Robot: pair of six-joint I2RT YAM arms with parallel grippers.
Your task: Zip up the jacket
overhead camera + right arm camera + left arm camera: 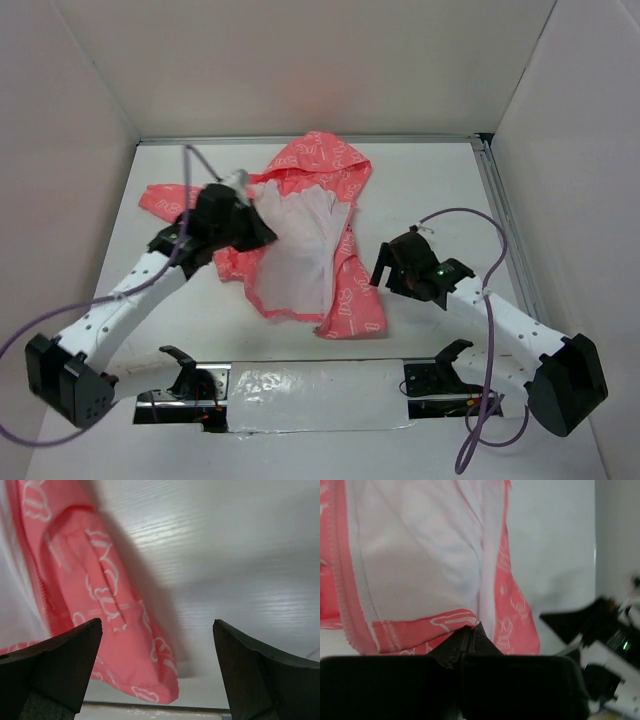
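The coral-pink hooded jacket [330, 230] with white print lies open on the table, its pale lining [300, 250] facing up and the hood at the far side. My left gripper [262, 232] is over the jacket's left front panel, shut on its pink edge [452, 622]. My right gripper [385, 270] is open and empty, just right of the jacket's right front panel [107, 630]; the panel's lower corner lies between its fingers [65, 655] in the right wrist view. The zipper slider is not visible.
White walls enclose the table on the far, left and right sides. A metal rail [505, 230] runs along the right edge. A taped white strip [310, 385] lies by the arm bases at the near edge. Purple cables loop from both arms.
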